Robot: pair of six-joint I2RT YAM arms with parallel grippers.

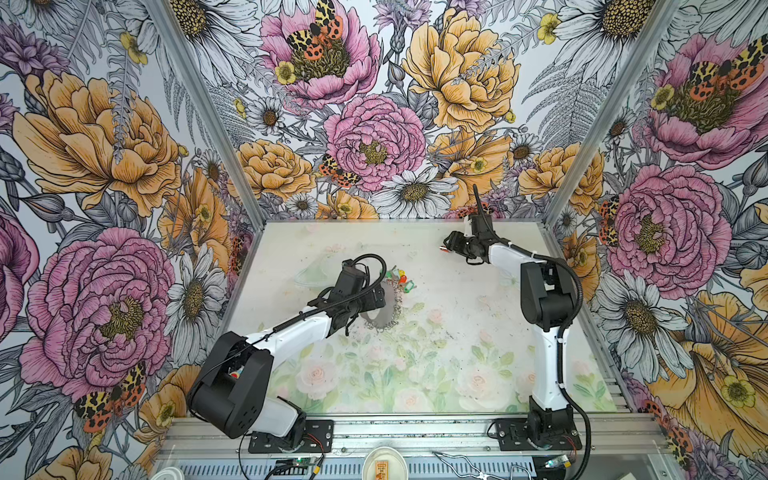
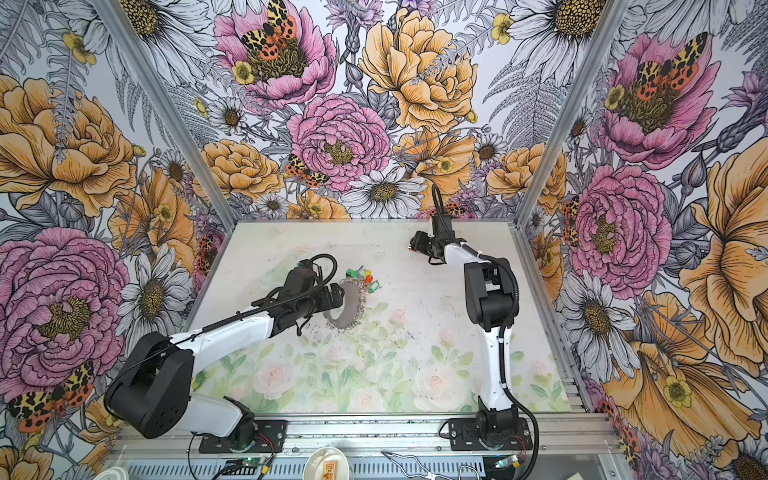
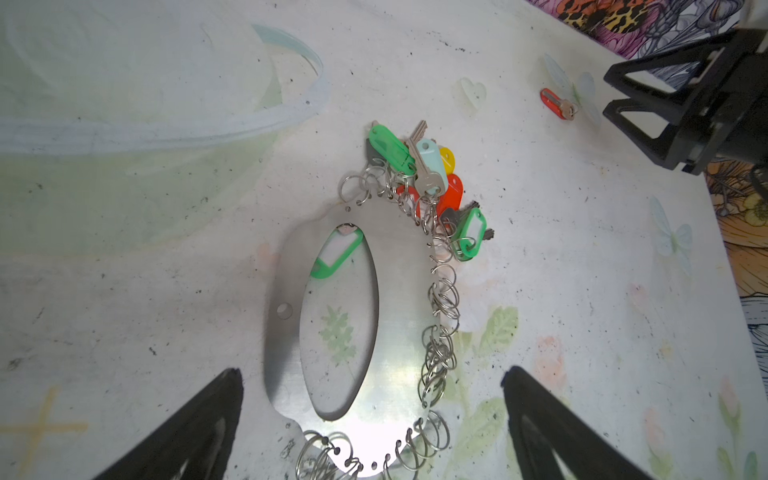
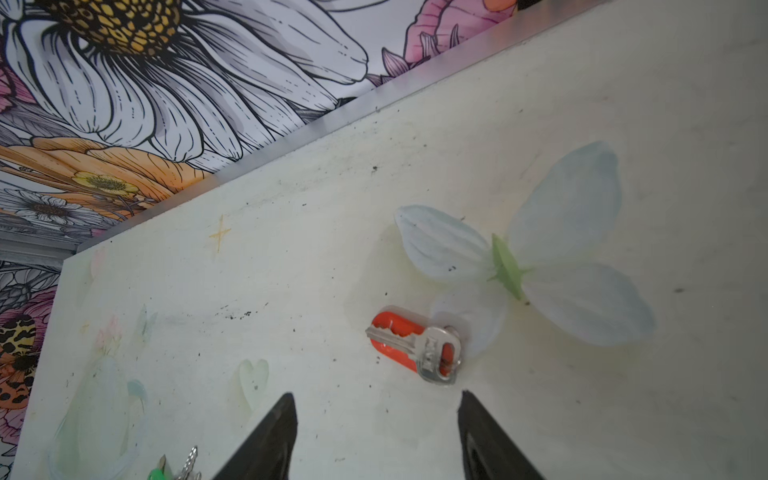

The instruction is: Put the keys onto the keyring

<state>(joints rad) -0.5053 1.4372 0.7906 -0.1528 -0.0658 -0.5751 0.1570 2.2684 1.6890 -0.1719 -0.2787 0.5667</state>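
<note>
While the left gripper (image 3: 372, 372) hangs low over the keyring (image 3: 399, 365), its two black fingers stand wide apart and they hold nothing. The keyring lies flat on the table (image 1: 457, 332), about in the middle and a little toward the left arm's side, and in both top views the left wrist hides a part of it. Its outer edge carries many small silver rings. At the far end of it there is a bunch of keys (image 3: 424, 174) with green, pale blue, yellow and red plastic tags; they hang on these small rings and rest on the table just beside the big ring. One more green tag (image 3: 336, 253) lies under the keyring and shows through its large hole.

A single red key (image 4: 415, 345) lies alone near the back edge of the table, well apart from the keyring, on a pale printed butterfly. The right gripper (image 4: 377, 395) is above this place. Its fingers are apart with nothing between them, and the red key lies just ahead of the fingertips, not touched by them
</note>
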